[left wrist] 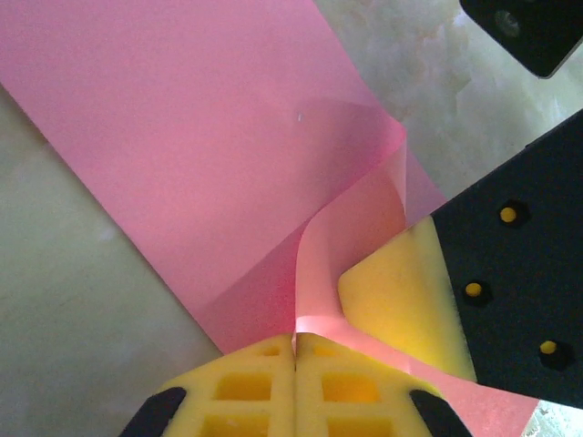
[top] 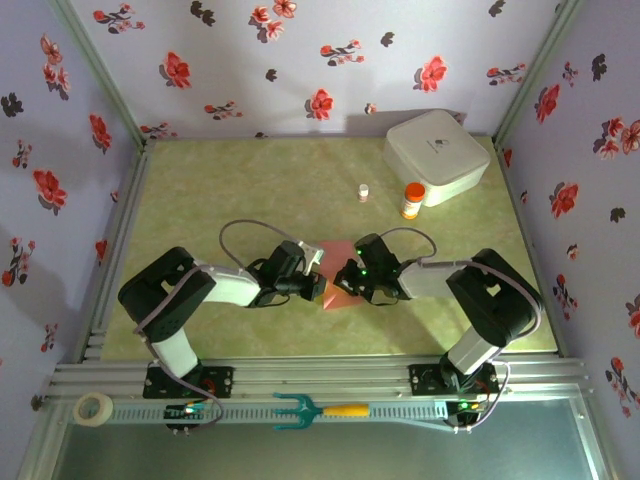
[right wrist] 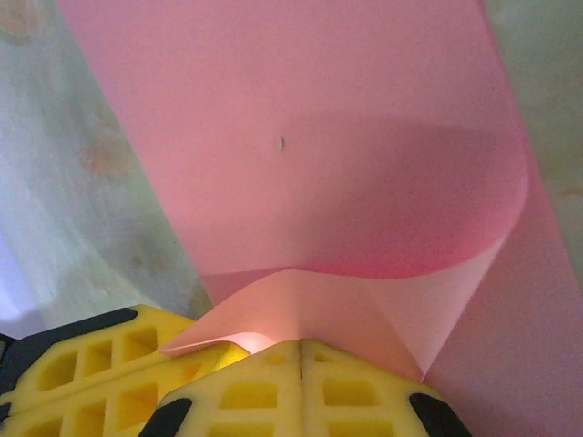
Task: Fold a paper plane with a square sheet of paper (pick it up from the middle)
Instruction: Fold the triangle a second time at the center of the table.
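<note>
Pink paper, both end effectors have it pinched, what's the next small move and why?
Probably keep the left end effector at the pinched edge while the right one moves off to the right. The left end effector and right end effector are shut side by side on the pink paper, whose lifted edge curls over while the rest lies on the table.

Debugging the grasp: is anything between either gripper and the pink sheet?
Nothing visible. The left gripper and right gripper are both shut on the sheet at its raised edge. The bottle and white box sit far behind.
</note>
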Controlling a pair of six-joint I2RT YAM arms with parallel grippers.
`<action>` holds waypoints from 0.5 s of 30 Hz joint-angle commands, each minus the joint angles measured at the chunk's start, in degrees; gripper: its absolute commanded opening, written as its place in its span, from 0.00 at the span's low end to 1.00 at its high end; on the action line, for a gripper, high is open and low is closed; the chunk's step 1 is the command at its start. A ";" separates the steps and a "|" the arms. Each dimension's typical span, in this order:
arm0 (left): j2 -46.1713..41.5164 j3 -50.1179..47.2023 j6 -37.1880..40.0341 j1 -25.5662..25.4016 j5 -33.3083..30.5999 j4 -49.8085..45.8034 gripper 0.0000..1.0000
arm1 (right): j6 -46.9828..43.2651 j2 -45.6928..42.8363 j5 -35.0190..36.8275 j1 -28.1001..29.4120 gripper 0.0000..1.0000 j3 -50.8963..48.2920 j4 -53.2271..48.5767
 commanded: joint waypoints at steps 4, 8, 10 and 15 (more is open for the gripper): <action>1.15 1.09 1.14 0.13 0.60 -3.77 0.00 | -2.47 -4.19 1.09 -1.60 0.02 2.15 -5.83; 1.30 0.80 0.74 0.18 0.55 -3.69 0.00 | -4.25 -3.25 0.09 -3.78 0.02 2.88 -6.74; 1.39 0.77 0.75 0.16 0.55 -3.51 0.00 | -4.13 -2.22 -0.19 -4.62 0.02 2.67 -6.11; 2.27 2.10 1.01 0.13 0.90 -4.52 0.00 | -3.67 -0.57 1.86 -5.79 0.00 0.57 -6.95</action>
